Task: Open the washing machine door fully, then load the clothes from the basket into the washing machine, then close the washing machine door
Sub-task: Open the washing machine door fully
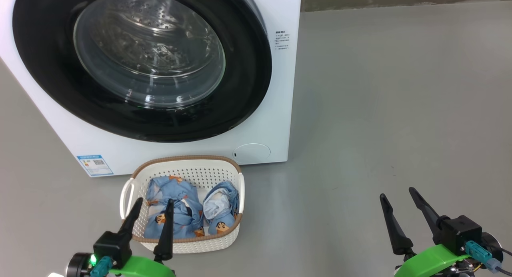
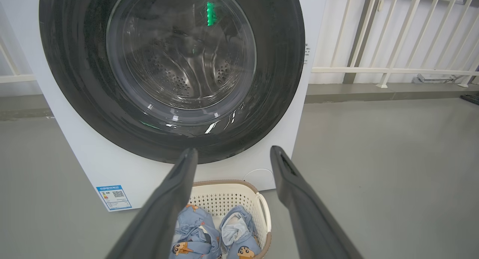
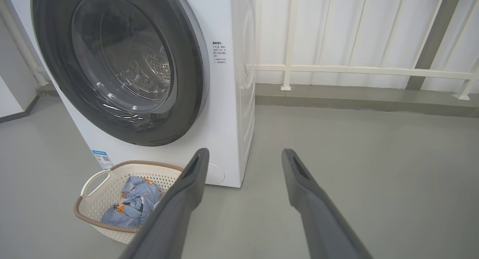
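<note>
the washing machine door [image 1: 140,65] is sitting shut against the front of the washing machine [image 1: 276,89]. its glossy black rim is ringing the clear glass bowl, and the perforated drum is showing through the glass. the clothes [image 1: 188,213], two light-blue printed garments, are lying bunched side by side in the basket [image 1: 188,173]. the basket is standing on the floor [image 1: 380,109] just before the washer's lower front edge, below the door, between the blue sticker [image 1: 95,165] and the round service flap [image 1: 252,153]. the grey floor is stretching smooth and matte to the right of the machine, running back to a low step at the wall, where a white railing [image 3: 355,70] is standing. the left gripper [image 1: 155,200] is hovering at the basket's near side, fingers pointing toward the washer, standing apart and holding nothing. the right gripper [image 1: 397,192] is hanging well off to the right over the floor, its fingers likewise spread and gripping nothing.
</note>
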`<state>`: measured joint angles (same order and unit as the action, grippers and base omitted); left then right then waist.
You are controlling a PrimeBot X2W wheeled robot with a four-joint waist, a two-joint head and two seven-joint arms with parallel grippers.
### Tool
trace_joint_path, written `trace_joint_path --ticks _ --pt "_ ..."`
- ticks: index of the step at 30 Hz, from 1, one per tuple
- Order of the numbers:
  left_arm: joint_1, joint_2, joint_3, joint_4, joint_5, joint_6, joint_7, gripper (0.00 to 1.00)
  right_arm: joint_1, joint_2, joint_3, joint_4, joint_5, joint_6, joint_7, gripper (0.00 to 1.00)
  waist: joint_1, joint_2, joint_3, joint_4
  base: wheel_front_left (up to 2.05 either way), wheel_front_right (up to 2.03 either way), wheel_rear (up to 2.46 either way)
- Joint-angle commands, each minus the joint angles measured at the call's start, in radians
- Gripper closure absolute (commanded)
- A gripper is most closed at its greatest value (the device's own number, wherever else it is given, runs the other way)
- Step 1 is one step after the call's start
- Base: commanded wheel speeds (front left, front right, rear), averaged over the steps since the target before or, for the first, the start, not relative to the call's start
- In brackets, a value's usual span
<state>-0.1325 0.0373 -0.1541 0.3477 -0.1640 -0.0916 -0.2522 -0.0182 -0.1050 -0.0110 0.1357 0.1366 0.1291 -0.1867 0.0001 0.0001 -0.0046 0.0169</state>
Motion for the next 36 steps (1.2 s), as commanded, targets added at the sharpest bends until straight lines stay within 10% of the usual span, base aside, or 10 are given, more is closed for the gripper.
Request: trace_joint_path --ticks 1,17,19,36 --pt "-0.038 0.016 0.035 -0.02 0.006 -0.001 -0.01 0.0 -0.012 -0.009 0.022 -0.026 0.012 0.002 -0.009 0.0 0.0 -0.0001 0.0 0.0 0.0 0.0 0.0" --pt "-0.037 0.015 0.037 -0.017 0.007 0.006 -0.01 0.0 -0.01 -0.01 0.024 -0.026 0.016 0.002 -0.01 0.0 -0.0001 -0.0001 0.0 0.004 0.0 0.0 0.0" --pt "-0.037 0.015 0.037 -0.016 0.007 0.006 -0.01 0.0 -0.01 -0.011 0.025 -0.025 0.019 0.002 -0.008 1.0 -0.0001 -0.0001 0.001 0.005 0.0 0.0 0.0" --pt "-0.043 0.014 0.038 -0.016 0.006 0.01 -0.01 0.0 -0.024 -0.013 0.036 -0.023 0.103 0.002 0.011 1.0 -0.0001 -0.0001 0.01 0.008 0.0 0.0 0.0"
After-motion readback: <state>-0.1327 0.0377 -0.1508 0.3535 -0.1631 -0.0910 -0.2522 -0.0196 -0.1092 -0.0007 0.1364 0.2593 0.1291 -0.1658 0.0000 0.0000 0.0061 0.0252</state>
